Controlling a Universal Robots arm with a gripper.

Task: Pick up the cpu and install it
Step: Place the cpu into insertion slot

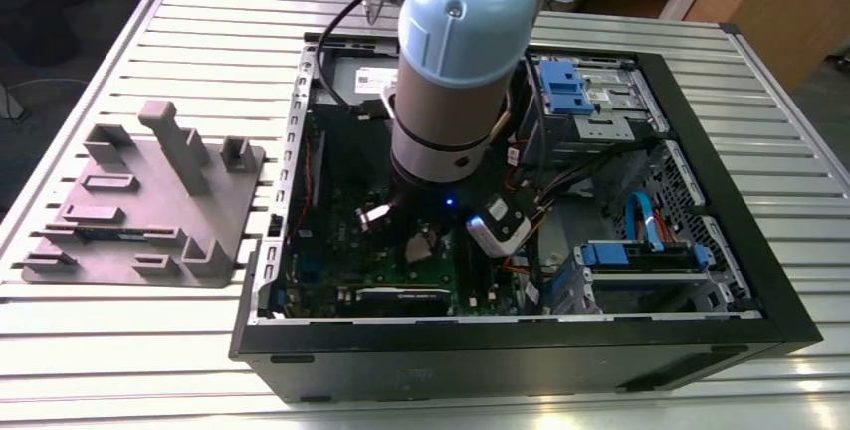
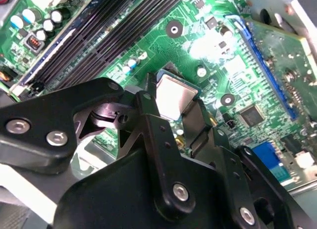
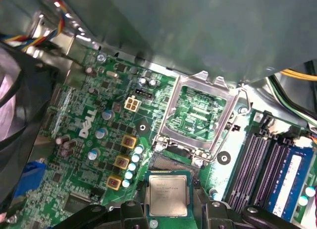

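Note:
The cpu [image 3: 168, 193] is a small square chip with a silver top and a green edge. My gripper [image 3: 171, 208] is shut on it, one black finger [image 3: 131, 209] on each side. It hangs low over the green motherboard [image 3: 99, 140], right beside the open socket [image 3: 170, 163], whose metal load plate [image 3: 198, 112] is swung up. In the second wrist view the cpu [image 2: 174, 92] sits between the two black fingers [image 2: 149, 102]. In the exterior view the arm [image 1: 452, 82] reaches down into the open computer case [image 1: 505, 340].
A grey plastic tray [image 1: 146, 201] lies on the slatted table at the exterior view's left of the case. Black memory slots [image 3: 257, 162] and a blue memory stick [image 3: 291, 179] flank the socket. Cables [image 3: 297, 85], a fan [image 3: 15, 105] and blue-clipped drive cages [image 1: 584, 92] crowd the case.

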